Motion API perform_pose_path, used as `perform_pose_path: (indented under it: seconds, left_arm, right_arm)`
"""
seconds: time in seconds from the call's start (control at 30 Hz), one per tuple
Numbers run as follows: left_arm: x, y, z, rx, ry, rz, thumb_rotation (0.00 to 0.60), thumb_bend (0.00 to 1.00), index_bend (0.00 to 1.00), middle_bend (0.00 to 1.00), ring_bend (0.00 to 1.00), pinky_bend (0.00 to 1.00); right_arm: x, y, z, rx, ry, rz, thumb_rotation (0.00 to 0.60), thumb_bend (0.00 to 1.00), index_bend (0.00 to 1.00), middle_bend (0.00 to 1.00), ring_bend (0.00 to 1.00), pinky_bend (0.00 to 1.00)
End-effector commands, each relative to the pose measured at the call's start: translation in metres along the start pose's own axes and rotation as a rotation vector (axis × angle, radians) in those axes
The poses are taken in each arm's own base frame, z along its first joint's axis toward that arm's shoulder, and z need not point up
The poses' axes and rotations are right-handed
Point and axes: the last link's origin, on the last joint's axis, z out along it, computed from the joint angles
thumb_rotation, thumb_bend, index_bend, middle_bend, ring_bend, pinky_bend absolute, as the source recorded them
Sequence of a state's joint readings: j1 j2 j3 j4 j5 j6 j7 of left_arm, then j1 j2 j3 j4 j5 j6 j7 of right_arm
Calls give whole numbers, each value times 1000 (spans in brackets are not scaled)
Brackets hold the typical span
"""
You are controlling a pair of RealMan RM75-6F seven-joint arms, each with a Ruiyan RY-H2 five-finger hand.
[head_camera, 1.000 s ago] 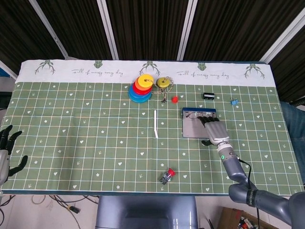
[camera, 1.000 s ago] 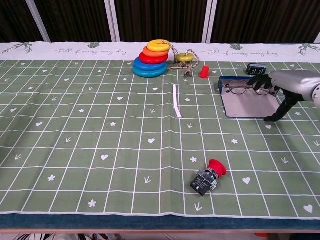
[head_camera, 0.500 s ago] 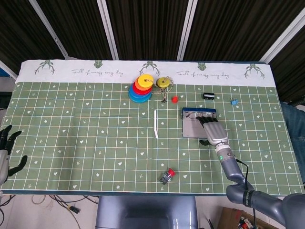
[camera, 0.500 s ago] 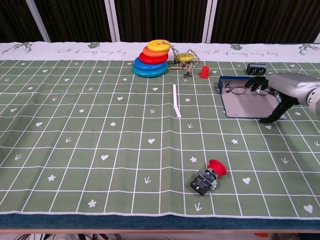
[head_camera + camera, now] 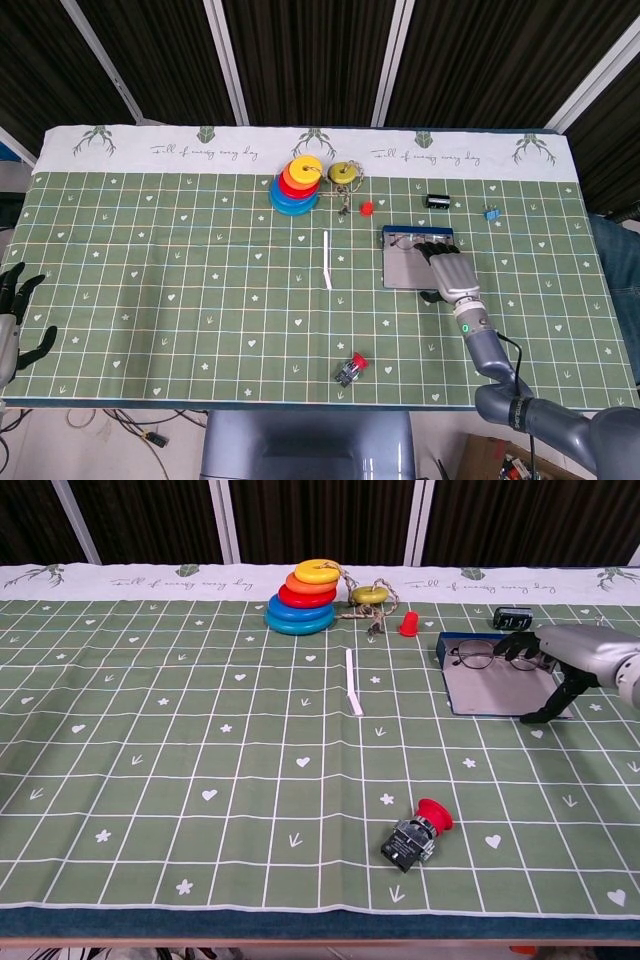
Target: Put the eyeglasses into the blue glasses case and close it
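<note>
The blue glasses case [image 5: 403, 270] [image 5: 492, 691] lies open at the right of the mat, grey inside showing. The dark-rimmed eyeglasses [image 5: 408, 240] [image 5: 477, 656] lie in it along its far edge. My right hand [image 5: 451, 271] [image 5: 570, 655] hovers over the case's right side. Its fingers curl down onto the right end of the glasses, and its thumb points away toward the case's near right corner. It grips nothing. My left hand [image 5: 14, 318] is at the table's near left edge, fingers spread and holding nothing; only the head view shows it.
A stack of coloured rings [image 5: 296, 186] [image 5: 303, 598] and a yellow ring on a string [image 5: 345, 173] stand at the back. A red cone [image 5: 408, 624], a white strip [image 5: 352, 694], a red push button [image 5: 415, 835] and a black part [image 5: 512, 617] lie around the case.
My right hand has barely shifted over the case. The glasses and case lie as before, and the left hand has not moved.
</note>
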State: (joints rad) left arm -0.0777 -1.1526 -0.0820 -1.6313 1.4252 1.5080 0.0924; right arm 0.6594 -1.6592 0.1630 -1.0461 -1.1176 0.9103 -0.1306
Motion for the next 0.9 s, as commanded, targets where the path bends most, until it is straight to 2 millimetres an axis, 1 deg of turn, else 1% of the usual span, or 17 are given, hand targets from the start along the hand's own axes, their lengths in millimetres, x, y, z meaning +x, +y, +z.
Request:
perform_pose_path:
  seconds: [0.03,0.3,0.67,0.9]
  left_arm:
    - [0,0,0,0,1,1,600,315,145,0,0,0]
    - [0,0,0,1,2,1,600,315,145,0,0,0]
    - [0,0,0,2,2,3,600,315,145,0,0,0]
    - [0,0,0,2,1,4,600,315,145,0,0,0]
  right_arm:
    - [-1,1,0,-1,-3,1,600,270,192,212,198,212]
    - [-3,1,1,-1,-5,0,600,274,203,217,198,212]
    - [-3,2,2,-6,1,7,600,317,229,236,198,212]
    - [-5,4,2,-10,-7,5,600,318,235,237,198,212]
